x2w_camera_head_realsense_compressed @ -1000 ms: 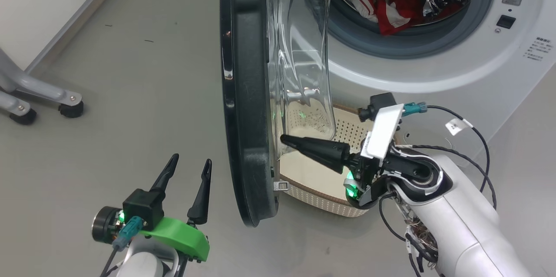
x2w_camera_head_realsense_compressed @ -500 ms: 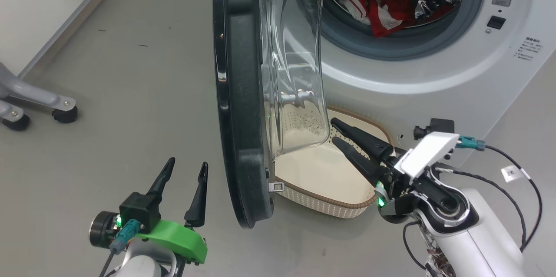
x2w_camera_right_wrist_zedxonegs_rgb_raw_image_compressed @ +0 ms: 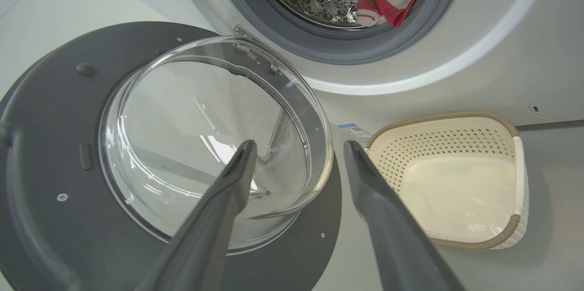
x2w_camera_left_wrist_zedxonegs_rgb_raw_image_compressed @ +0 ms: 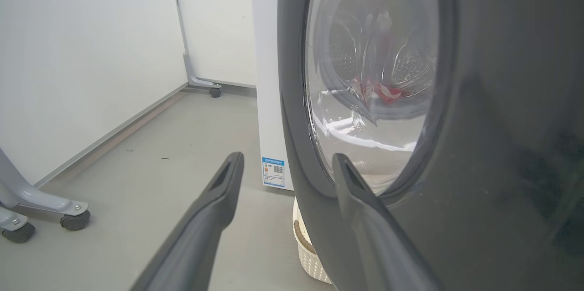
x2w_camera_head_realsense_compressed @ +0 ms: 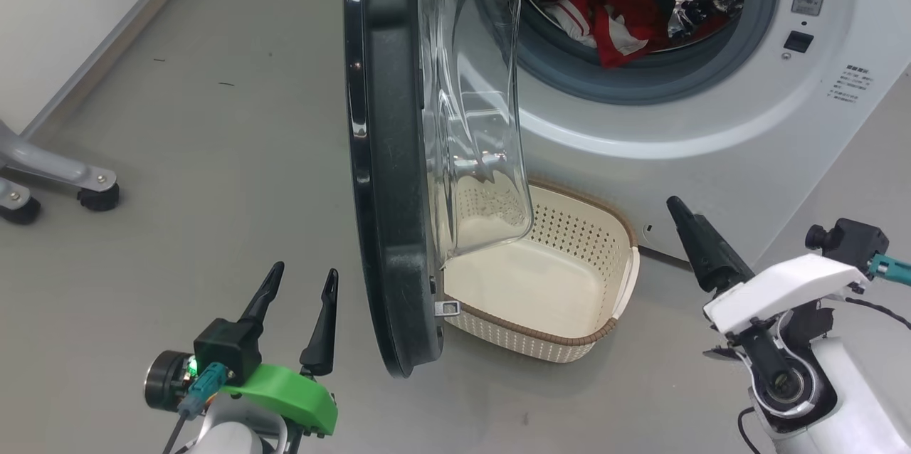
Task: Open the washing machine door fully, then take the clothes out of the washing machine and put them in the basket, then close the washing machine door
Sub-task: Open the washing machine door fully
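The washing machine door (x2w_camera_head_realsense_compressed: pixel 384 155) stands edge-on to me, swung out from the white washing machine (x2w_camera_head_realsense_compressed: pixel 712 119), its glass bowl (x2w_camera_head_realsense_compressed: pixel 473 105) bulging over the basket. Red and white clothes (x2w_camera_head_realsense_compressed: pixel 605 13) lie in the steel drum. The cream basket (x2w_camera_head_realsense_compressed: pixel 569 226) sits empty on the floor under the drum opening. My left gripper (x2w_camera_head_realsense_compressed: pixel 304 270) is open, left of the door's outer face (x2w_camera_left_wrist_zedxonegs_rgb_raw_image_compressed: pixel 502 145), with nothing in it. My right gripper (x2w_camera_head_realsense_compressed: pixel 676 208) hangs right of the basket, apart from it. In the right wrist view its fingers (x2w_camera_right_wrist_zedxonegs_rgb_raw_image_compressed: pixel 299 144) stand open toward the door's inner side (x2w_camera_right_wrist_zedxonegs_rgb_raw_image_compressed: pixel 54 145) and the basket (x2w_camera_right_wrist_zedxonegs_rgb_raw_image_compressed: pixel 456 140).
A grey frame on castors (x2w_camera_head_realsense_compressed: pixel 78 180) stands at the far left by the white wall. A small blue label (x2w_camera_left_wrist_zedxonegs_rgb_raw_image_compressed: pixel 273 172) marks the machine's lower front. Grey floor spreads left of the door and in front of the basket.
My right gripper has pulled back from the door's inner side, passing over the basket to its right. The head camera has shifted a little. The left gripper has barely moved.
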